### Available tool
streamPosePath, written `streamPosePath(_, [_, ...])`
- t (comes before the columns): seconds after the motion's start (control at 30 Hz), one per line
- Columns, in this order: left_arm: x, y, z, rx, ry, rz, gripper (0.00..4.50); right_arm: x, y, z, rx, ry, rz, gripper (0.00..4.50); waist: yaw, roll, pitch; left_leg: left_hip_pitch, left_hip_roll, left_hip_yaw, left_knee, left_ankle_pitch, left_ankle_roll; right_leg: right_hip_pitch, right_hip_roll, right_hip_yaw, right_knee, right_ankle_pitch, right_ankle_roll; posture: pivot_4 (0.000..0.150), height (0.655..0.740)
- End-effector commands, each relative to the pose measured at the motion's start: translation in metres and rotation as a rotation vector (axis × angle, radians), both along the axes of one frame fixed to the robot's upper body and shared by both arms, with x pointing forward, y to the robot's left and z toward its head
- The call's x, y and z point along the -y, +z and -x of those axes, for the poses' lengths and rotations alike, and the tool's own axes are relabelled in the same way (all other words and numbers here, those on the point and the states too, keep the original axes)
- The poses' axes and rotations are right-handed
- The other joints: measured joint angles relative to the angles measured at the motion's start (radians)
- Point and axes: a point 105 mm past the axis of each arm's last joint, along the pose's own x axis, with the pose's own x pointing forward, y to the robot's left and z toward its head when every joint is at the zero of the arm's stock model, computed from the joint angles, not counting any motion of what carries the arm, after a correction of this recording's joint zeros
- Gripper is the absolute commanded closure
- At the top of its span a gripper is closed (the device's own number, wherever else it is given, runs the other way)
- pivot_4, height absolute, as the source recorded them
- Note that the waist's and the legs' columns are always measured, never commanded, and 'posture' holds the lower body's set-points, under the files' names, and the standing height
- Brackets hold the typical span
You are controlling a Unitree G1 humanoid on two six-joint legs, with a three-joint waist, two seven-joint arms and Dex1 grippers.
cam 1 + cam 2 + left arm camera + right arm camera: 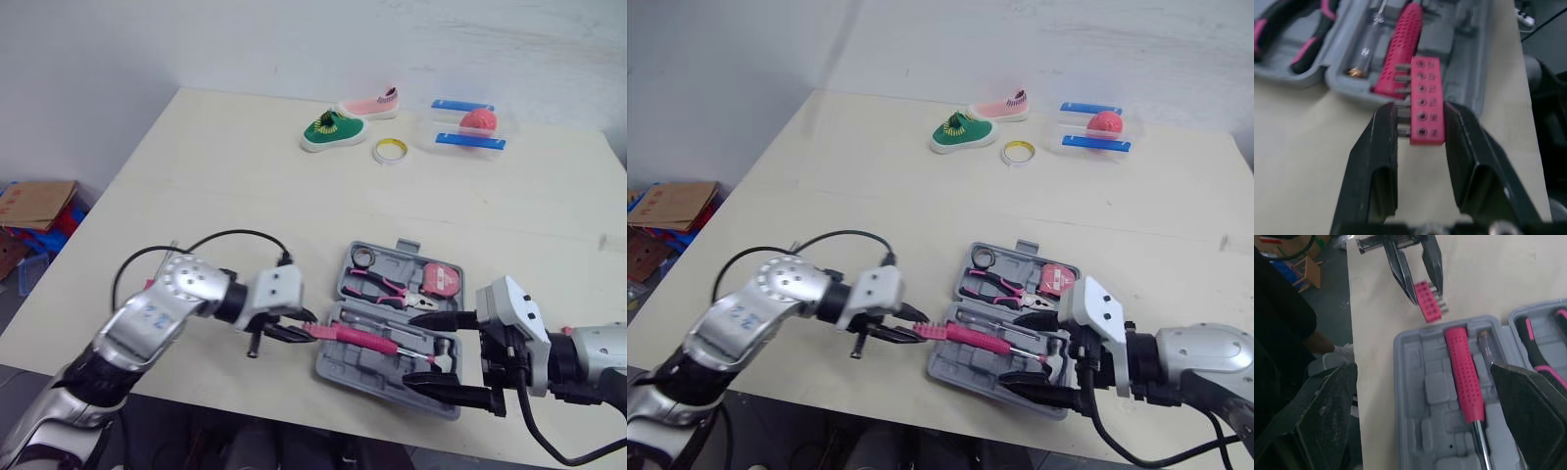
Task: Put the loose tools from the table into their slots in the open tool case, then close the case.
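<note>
The pink bit holder [1426,100] is grasped by the left jaws, which are clenched on its two long sides. It is held low over the table [245,196], just beside the left end of the open tool case [387,390]; whether it rests on the table cannot be told. Its long axis runs along the fingers and points toward the case, nearly in line with the pink-handled hammer [367,340] seated in the near tray. The row of bits sticks out to one side.

For the step to be done well, the holder should be kept level and carried over the empty moulded recesses beside the hammer. Its long axis should be matched to the slot before it is lowered, and it should be pressed home before it is let go. Which recess is meant for it cannot be made out with certainty. The hammer should not be nudged on the way in.

At the right end of the case, the right jaws are spread wide and empty. They are best kept clear of the tray until the holder is seated.
</note>
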Motion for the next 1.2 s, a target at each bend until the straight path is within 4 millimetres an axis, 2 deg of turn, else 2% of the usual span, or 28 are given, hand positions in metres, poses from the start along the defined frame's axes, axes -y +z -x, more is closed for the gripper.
streamPosePath(0.03, [0.008,-0.002,0.001,0.014,-0.056,-0.068,3.84,-0.003,0.005,0.007,0.028,0.009,0.005,0.0,-0.001,0.0,0.0,0.0,0.0,0.0,0.0,0.0,0.0,0.0,0.001,0.0,0.0,0.0,0.0,0.15,0.7304])
streamPosePath(0.2, [0.027,-0.009,0.004,0.016,-0.097,-0.09,3.84,-0.001,0.003,0.009,0.035,-0.03,0.009,0.0,0.003,0.0,0.0,0.0,0.0,-0.001,0.0,0.0,0.0,0.0,0.001,0.001,0.001,0.0,0.0,0.15,0.7304])
streamPosePath(0.3, [0.034,-0.011,-0.001,0.04,-0.098,-0.104,3.84,0.0,0.003,0.01,0.037,-0.046,0.011,0.0,0.002,-0.001,0.0,-0.001,0.0,-0.001,0.001,0.0,0.0,0.0,0.001,0.001,0.0,0.0,0.001,0.15,0.7304])
streamPosePath(0.5, [0.032,-0.022,-0.001,0.077,-0.155,-0.191,3.84,0.002,0.002,0.009,0.039,-0.064,0.011,0.0,0.002,-0.001,0.0,0.0,0.0,-0.001,0.001,0.001,0.0,0.0,0.002,0.001,0.001,0.0,0.001,0.15,0.7304])
streamPosePath(0.53, [0.035,-0.023,-0.005,0.095,-0.14,-0.19,3.84,0.002,0.002,0.008,0.044,-0.075,0.008,0.0,0.002,-0.001,0.0,0.0,0.0,-0.001,0.001,0.001,0.0,0.0,0.002,0.002,0.001,0.0,0.001,0.15,0.7304])
streamPosePath(0.63, [0.046,-0.019,0.001,0.064,-0.163,-0.153,3.84,0.003,0.002,0.007,0.044,-0.097,-0.01,0.0,0.003,-0.001,0.0,0.0,0.0,-0.001,0.002,0.001,0.0,0.0,0.002,0.002,0.001,0.0,0.001,0.15,0.7304])
streamPosePath(0.93, [0.048,-0.025,-0.003,0.084,-0.121,-0.156,3.84,0.004,0.0,0.005,0.043,-0.109,-0.003,0.0,0.004,-0.001,0.0,-0.001,-0.001,-0.001,0.003,0.002,0.001,0.001,0.001,0.002,0.001,0.001,0.002,0.15,0.7304])
streamPosePath(1.0, [0.045,-0.023,-0.002,0.071,-0.109,-0.15,2.79,0.004,-0.001,0.006,0.042,-0.111,-0.002,0.0,0.004,-0.001,0.0,-0.001,-0.001,-0.001,0.004,0.002,0.002,0.001,0.001,0.002,0.001,0.001,0.002,0.15,0.7304])
streamPosePath(1.07, [0.04,-0.02,-0.002,0.054,-0.082,-0.15,2.09,0.005,-0.001,0.006,0.04,-0.111,0.0,0.0,0.004,-0.001,0.0,-0.001,-0.001,-0.001,0.004,0.002,0.002,0.001,0.001,0.003,0.001,0.001,0.002,0.15,0.7304])
streamPosePath(1.1, [0.035,-0.018,-0.003,0.038,-0.056,-0.148,1.56,0.005,-0.001,0.006,0.04,-0.112,0.0,0.0,0.004,-0.001,0.0,-0.001,-0.001,-0.001,0.004,0.002,0.002,0.001,0.001,0.003,0.001,0.001,0.002,0.15,0.7304])
streamPosePath(1.13, [0.028,-0.015,-0.004,0.0,-0.02,-0.144,1.27,0.005,0.0,0.006,0.04,-0.117,-0.006,0.0,0.003,-0.001,0.0,-0.001,-0.001,-0.001,0.004,0.002,0.003,0.001,0.001,0.003,0.001,0.001,0.002,0.15,0.7304])
streamPosePath(1.2, [0.014,-0.009,-0.004,-0.057,0.03,-0.135,1.27,0.005,0.003,0.005,0.043,-0.131,-0.027,0.0,-0.003,-0.001,0.0,0.0,-0.001,-0.001,0.003,0.002,0.002,0.001,0.001,0.003,0.002,0.001,0.002,0.15,0.7304])
